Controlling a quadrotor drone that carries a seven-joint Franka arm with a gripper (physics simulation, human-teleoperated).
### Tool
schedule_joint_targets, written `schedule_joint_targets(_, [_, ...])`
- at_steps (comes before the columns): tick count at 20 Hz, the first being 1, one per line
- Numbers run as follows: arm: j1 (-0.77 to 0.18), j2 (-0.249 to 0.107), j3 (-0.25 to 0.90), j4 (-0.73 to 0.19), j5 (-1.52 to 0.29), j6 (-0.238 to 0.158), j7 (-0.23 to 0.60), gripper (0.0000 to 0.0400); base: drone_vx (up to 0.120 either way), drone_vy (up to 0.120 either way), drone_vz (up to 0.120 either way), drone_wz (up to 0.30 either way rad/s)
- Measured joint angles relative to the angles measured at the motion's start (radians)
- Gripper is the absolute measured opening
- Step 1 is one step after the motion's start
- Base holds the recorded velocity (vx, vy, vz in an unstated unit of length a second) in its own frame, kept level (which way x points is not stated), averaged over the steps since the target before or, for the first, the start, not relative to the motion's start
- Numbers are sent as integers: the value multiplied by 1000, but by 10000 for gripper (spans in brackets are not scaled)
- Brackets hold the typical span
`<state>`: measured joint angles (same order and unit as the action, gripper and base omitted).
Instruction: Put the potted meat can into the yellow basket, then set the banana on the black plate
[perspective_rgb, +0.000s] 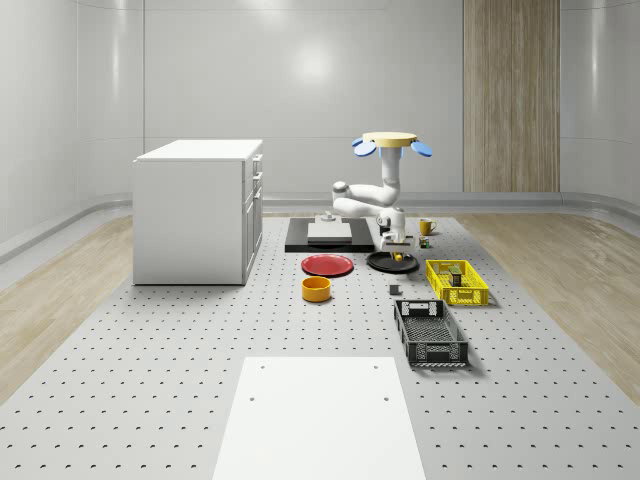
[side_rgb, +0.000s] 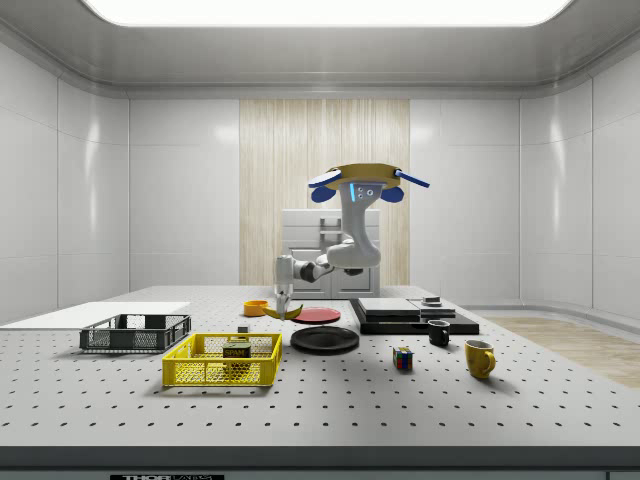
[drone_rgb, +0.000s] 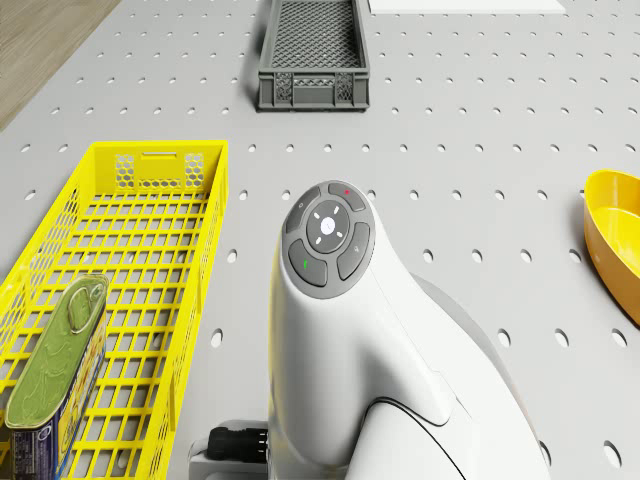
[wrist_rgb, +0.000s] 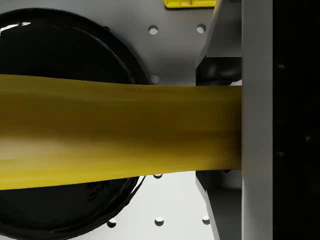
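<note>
The drone (perspective_rgb: 392, 142) hovers above the black plate (perspective_rgb: 380, 266). Its white arm bends down to the gripper (perspective_rgb: 395, 243), which is shut on the yellow banana (side_rgb: 283, 313). In the side view the banana hangs a little above the table, by the black plate's (side_rgb: 325, 339) far rim. In the wrist view the banana (wrist_rgb: 120, 130) lies crosswise against a grey finger (wrist_rgb: 225, 45), with the black plate (wrist_rgb: 65, 45) under it. The potted meat can (drone_rgb: 55, 370) lies inside the yellow basket (drone_rgb: 130, 300), also seen as the can (side_rgb: 237, 352) in the basket (side_rgb: 222, 370).
A black crate (perspective_rgb: 430, 333) sits in front of the yellow basket (perspective_rgb: 457, 282). A red plate (perspective_rgb: 328, 265) and an orange bowl (perspective_rgb: 316, 289) lie beside the black plate. A white cabinet (perspective_rgb: 198, 210) and a dark platform (perspective_rgb: 330, 235) stand behind. A yellow mug (side_rgb: 479, 357), a black cup (side_rgb: 438, 332) and a coloured cube (side_rgb: 402, 358) stand nearby.
</note>
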<state>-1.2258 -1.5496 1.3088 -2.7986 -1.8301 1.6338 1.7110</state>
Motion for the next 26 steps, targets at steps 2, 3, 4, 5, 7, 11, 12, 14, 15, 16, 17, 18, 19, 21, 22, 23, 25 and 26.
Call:
schedule_joint_targets(2, [0, -1, 0, 0, 0, 1, 0, 201, -120, 0, 0, 0])
schedule_joint_targets(3, [0, -1, 0, 0, 0, 1, 0, 201, -120, 0, 0, 0])
schedule_joint_targets(4, [0, -1, 0, 0, 0, 1, 0, 201, -120, 0, 0, 0])
schedule_joint_targets(5, [0, -1, 0, 0, 1, 1, 0, 201, -120, 0, 0, 0])
schedule_joint_targets(7, [-1, -2, 0, 0, 1, 2, 0, 201, -120, 0, 0, 0])
schedule_joint_targets(11, [-1, -3, 0, 0, 1, 3, 1, 201, -120, 0, 0, 0])
schedule_joint_targets(12, [-1, -3, 0, 0, 1, 3, 1, 201, -120, 0, 0, 0])
schedule_joint_targets(14, [-1, -4, 0, 0, 2, 3, 1, 201, -120, 0, 0, 0])
schedule_joint_targets(15, [-1, -4, 0, 0, 2, 4, 1, 201, -120, 0, 0, 0])
schedule_joint_targets(16, [-1, -4, 0, 0, 2, 4, 1, 201, -120, 0, 0, 0])
schedule_joint_targets(17, [-1, -4, 0, 0, 2, 4, 1, 201, -120, 0, 0, 0])
schedule_joint_targets(18, [-1, -5, 0, 0, 2, 4, 1, 201, -120, 0, 0, 0])
schedule_joint_targets(19, [-1, -5, 0, 0, 2, 5, 1, 201, -120, 0, -80, 0])
schedule_joint_targets(21, [-1, -5, 0, 0, 2, 5, 1, 201, -120, 0, -120, 0])
schedule_joint_targets(22, [-2, -5, 0, 0, 2, 5, 1, 201, -120, 0, -120, 0])
schedule_joint_targets(23, [-2, -6, 0, 0, 2, 5, 1, 201, -120, 0, -120, 0])
schedule_joint_targets(25, [-2, -6, 1, 0, 2, 6, 1, 201, -120, 0, -60, 0])
schedule_joint_targets(26, [-2, -6, 1, 0, 3, 6, 1, 201, -120, 0, 0, 0])
